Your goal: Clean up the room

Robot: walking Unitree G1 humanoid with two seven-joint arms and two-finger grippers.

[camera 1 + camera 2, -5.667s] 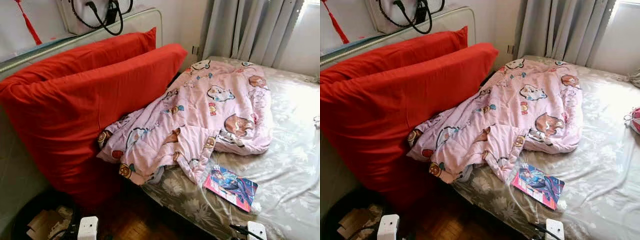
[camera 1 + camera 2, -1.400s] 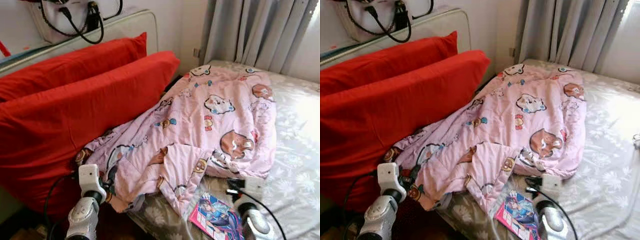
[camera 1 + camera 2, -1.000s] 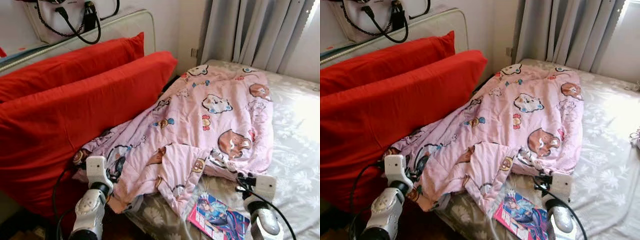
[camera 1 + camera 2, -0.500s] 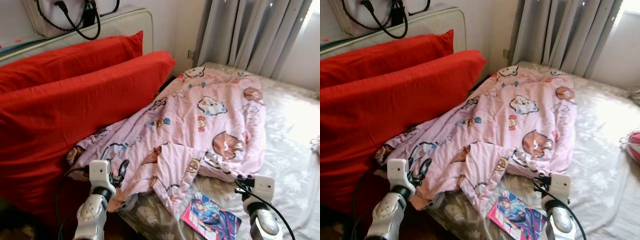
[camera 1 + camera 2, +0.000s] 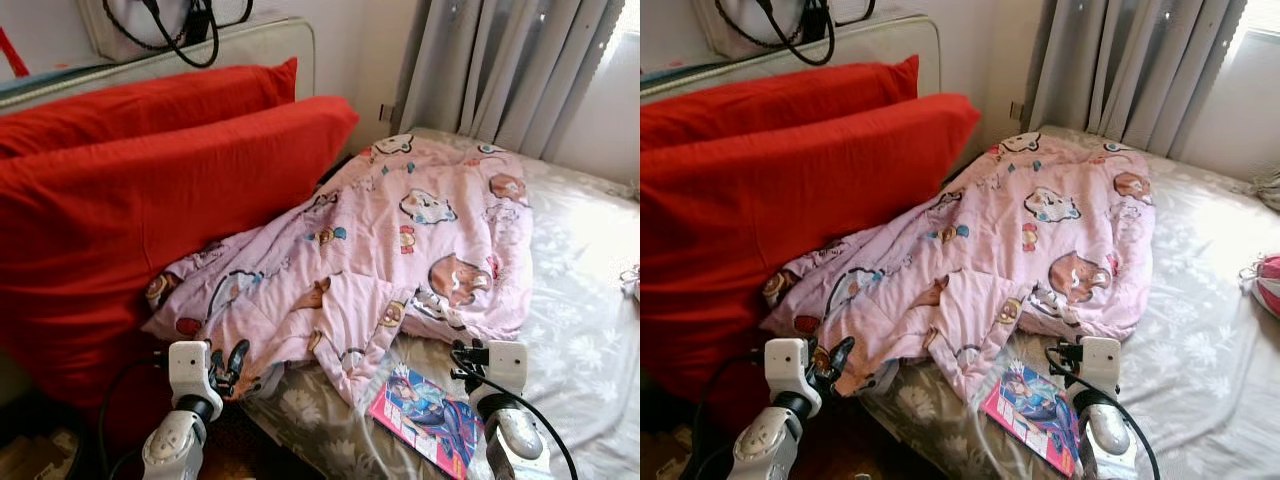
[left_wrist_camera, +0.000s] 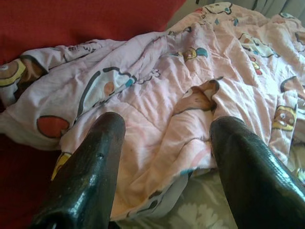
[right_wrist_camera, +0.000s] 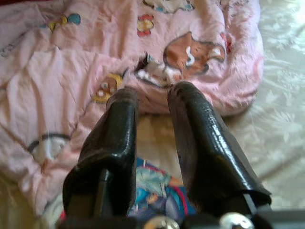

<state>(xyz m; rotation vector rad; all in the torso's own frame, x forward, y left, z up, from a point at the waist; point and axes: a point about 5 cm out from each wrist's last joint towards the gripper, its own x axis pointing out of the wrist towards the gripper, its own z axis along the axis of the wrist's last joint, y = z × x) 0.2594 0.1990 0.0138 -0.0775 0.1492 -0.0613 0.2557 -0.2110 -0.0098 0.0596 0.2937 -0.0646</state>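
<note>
A crumpled pink quilt with cartoon prints point(image 5: 400, 240) lies across the bed, its low corner hanging over the near edge. My left gripper point(image 6: 169, 126) is open at that hanging corner, its black fingers point(image 5: 232, 362) spread just short of the cloth. A colourful comic book point(image 5: 425, 412) lies on the flowered sheet point(image 5: 590, 300) beside the quilt. Over the book hovers my right gripper point(image 7: 153, 93), fingers slightly open with nothing between them, pointing at the quilt's folded edge.
Two big red pillows point(image 5: 150, 180) lean against the headboard point(image 5: 260, 45) on the left, with a white bag point(image 5: 150, 20) on top. Grey curtains point(image 5: 500, 70) hang behind the bed. A dark basket point(image 5: 30, 450) sits on the floor. A pink-and-white item point(image 5: 1265, 280) lies at the right.
Both arms have risen into view over the last seconds. The view has shifted a little. My left gripper now sits lower, at the quilt's hanging corner; the right stays by the book.
</note>
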